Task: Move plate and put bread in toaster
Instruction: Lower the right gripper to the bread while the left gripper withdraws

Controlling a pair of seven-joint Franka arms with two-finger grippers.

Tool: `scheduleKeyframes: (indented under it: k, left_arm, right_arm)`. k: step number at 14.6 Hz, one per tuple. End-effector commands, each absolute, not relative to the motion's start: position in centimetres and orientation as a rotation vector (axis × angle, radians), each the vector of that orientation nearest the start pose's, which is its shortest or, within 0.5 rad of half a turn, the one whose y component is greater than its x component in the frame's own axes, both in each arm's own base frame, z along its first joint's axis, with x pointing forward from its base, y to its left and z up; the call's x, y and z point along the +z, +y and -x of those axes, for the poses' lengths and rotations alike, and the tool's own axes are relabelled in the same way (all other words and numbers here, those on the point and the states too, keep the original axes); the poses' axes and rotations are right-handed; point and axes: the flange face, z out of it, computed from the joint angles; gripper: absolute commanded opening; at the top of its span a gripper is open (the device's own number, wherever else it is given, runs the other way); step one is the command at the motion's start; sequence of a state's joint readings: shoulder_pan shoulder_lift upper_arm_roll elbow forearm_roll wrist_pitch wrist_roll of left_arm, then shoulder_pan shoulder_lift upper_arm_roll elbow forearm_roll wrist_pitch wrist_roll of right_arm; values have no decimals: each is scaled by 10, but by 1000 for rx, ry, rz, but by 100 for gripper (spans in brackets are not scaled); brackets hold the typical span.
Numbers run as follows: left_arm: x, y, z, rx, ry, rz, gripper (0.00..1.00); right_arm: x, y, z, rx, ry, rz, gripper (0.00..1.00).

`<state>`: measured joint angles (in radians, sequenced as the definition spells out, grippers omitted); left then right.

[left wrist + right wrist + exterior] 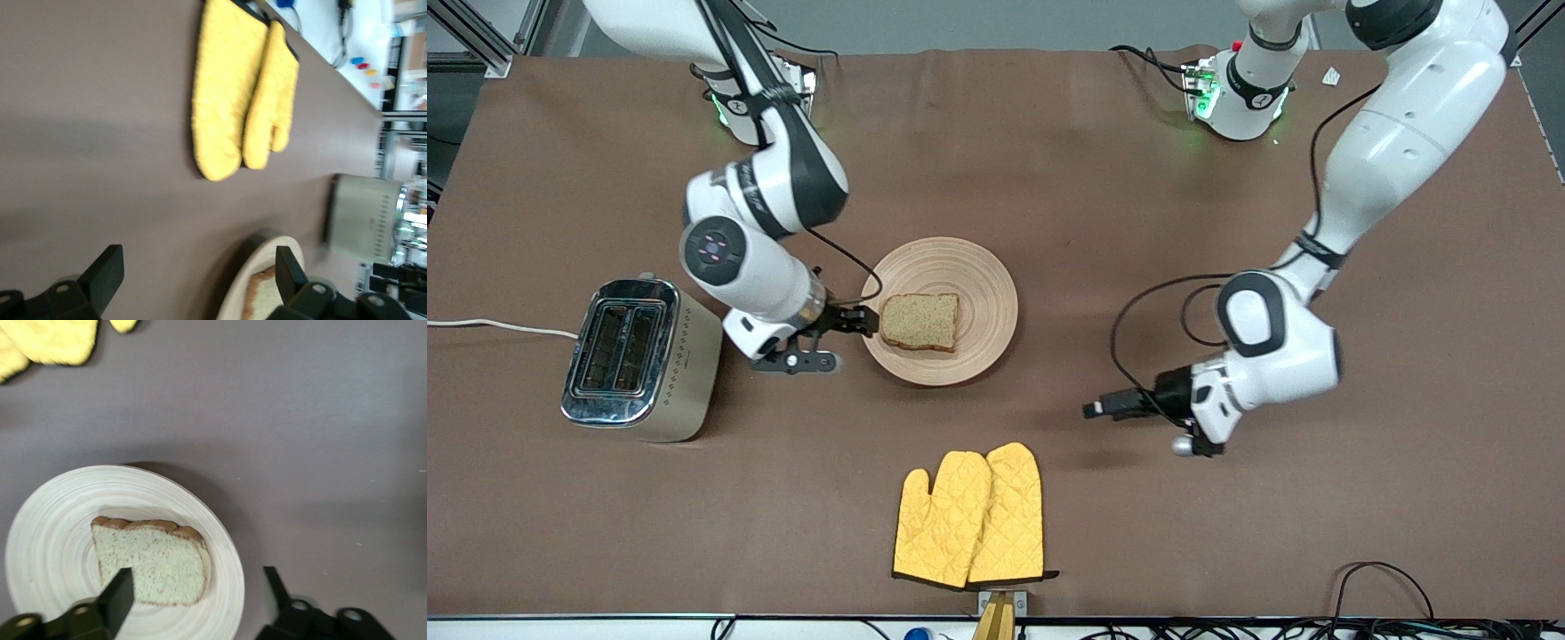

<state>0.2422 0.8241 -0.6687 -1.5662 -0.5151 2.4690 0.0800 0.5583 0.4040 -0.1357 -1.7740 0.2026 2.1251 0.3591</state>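
Brown cloth-covered worktop (1049, 178), matte and faintly creased, filling nearly the whole front view. Grey floor and bits of aluminium framing at the edges; loose black cables along the edge nearest the front camera.

Toaster (640, 360) at the right arm's end of the worktop, upright, chrome top with both slots showing, white cord (498, 326) trailing off the edge. Seen side-on in the left wrist view (363, 217), cream side with a dotted pattern.

Plate (983, 333) near the middle of the worktop, pale wood with ring grooves, toward the left arm's end from the toaster and apart from it. Pair of yellow quilted oven mitts (971, 517) lying flat and overlapping, nearer to the front camera than the plate.

Bread (920, 322) lying flat on the plate, on the side toward the toaster.

Right gripper (869, 322) well above the plate's rim, toward the toaster; fingers spread wide, one over the bread's edge, the other outside the rim, nothing held. Left gripper (1092, 410) over bare worktop toward the left arm's end, well apart from the plate, fingers also wide apart and empty.
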Motion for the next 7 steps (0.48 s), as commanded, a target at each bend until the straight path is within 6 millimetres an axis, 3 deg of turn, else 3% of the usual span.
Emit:
scheduleKeyframes:
  k: [1,5,7]
  left_arm:
    - [289,-162,-716,-11,111,-2502,100]
    - [328,-130,-720,-53,65,-2760,100]
    - [364,-117,-714,-21,1,-2878,100]
  right_arm:
    - [295,293,-571,134,89,3054,73]
    - [251,297,-551,68,77,3064,73]
    - [241,300,-547,89,69,3074,71]
